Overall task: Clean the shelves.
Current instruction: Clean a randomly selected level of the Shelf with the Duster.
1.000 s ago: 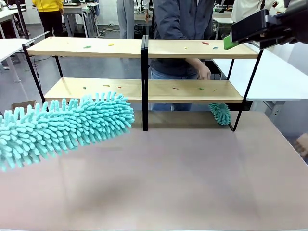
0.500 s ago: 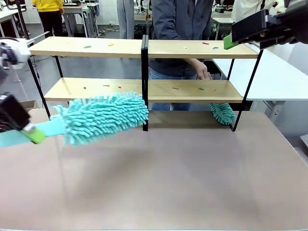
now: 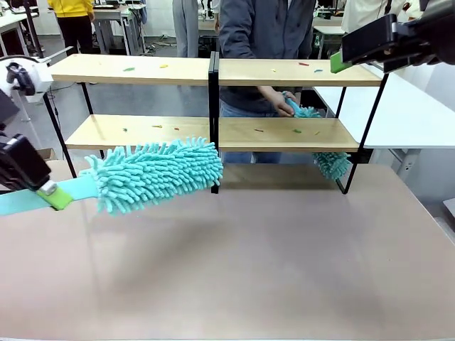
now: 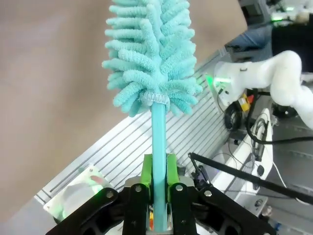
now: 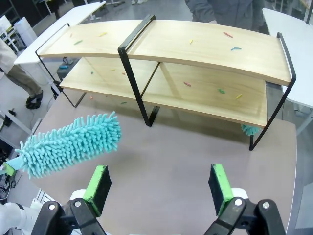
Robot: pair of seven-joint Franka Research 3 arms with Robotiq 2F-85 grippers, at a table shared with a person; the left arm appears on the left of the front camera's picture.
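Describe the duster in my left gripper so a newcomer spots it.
Start at the shelves at the far side of the table. In front of their lower left board hangs a big fluffy teal duster, its flat handle clamped in the left gripper. The other teal duster sits behind the shelves' right end, in the person's hand.

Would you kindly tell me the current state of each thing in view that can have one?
Left gripper, shut on the duster by its handle.
Right gripper, open and empty.
Duster, held off the table, head in front of the lower boards.
Shelves, upright, with coloured bits scattered on the boards.
Second duster, gripped in the person's hand at the lower right board.
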